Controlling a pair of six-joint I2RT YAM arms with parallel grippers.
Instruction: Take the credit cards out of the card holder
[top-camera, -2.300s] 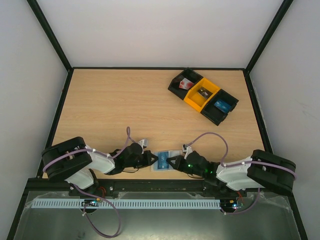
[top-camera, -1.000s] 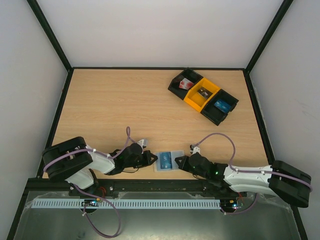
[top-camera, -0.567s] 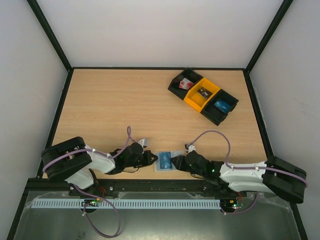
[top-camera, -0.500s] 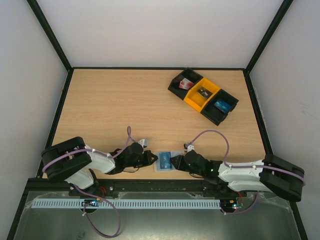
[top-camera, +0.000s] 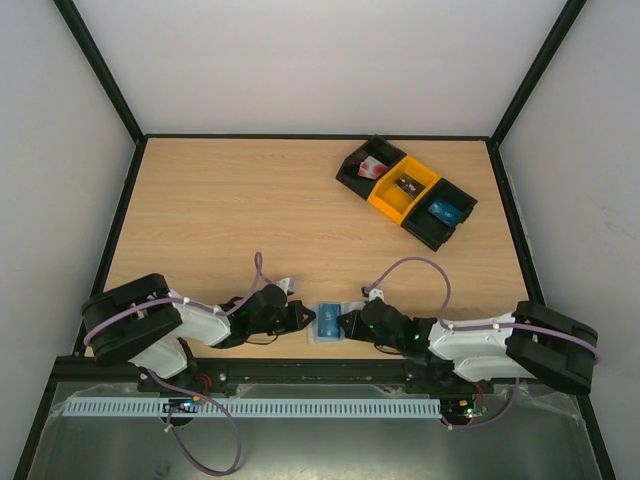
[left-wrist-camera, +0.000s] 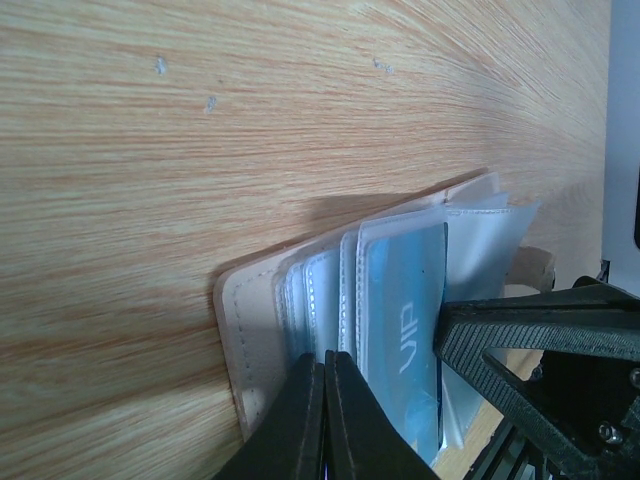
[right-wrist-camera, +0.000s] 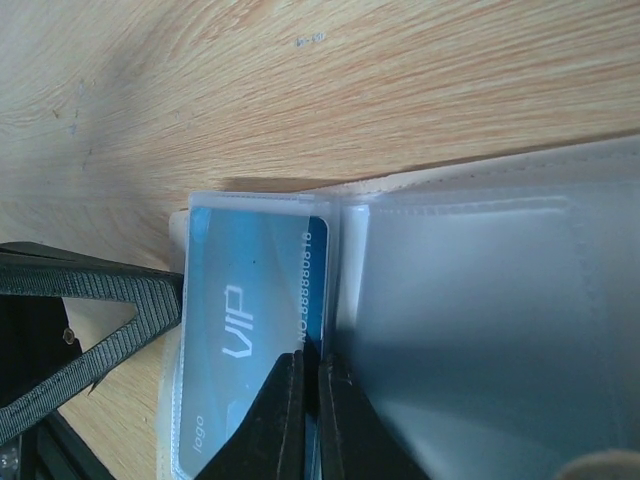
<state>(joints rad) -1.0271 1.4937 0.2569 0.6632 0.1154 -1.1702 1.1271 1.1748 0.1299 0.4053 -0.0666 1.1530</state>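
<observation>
Top view: card holder (top-camera: 331, 323) lies flat at the near edge of the table (top-camera: 230, 220), about mid-width, btwn the two arms. L claw (top-camera: 303, 320) is at its left end and R claw (top-camera: 343, 324) on its right half. Jaws are too small to read there. Also only in this view: row of bins (top-camera: 406, 191) far right (black, yellow, black), w/ a second blue card (top-camera: 445, 210) in the rightmost one. L wrist cam: L claw (left-wrist-camera: 322, 385) is closed tight, tips pinching the holder's (left-wrist-camera: 262, 330) layered edge. The clear leaves fan out w/ a shadow under them, and the R claw's black fingers (left-wrist-camera: 530, 335) press beside the credit card (left-wrist-camera: 405, 320). R wrist cam: R claw (right-wrist-camera: 306, 385) is also closed, tips meeting at the seam btwn the pocket w/ the "VIP" credit card (right-wrist-camera: 245, 300) and the other pocket of the holder (right-wrist-camera: 470, 300). Can't tell if it pinches card edge or sleeve. Card sits fully in its pocket.
</observation>
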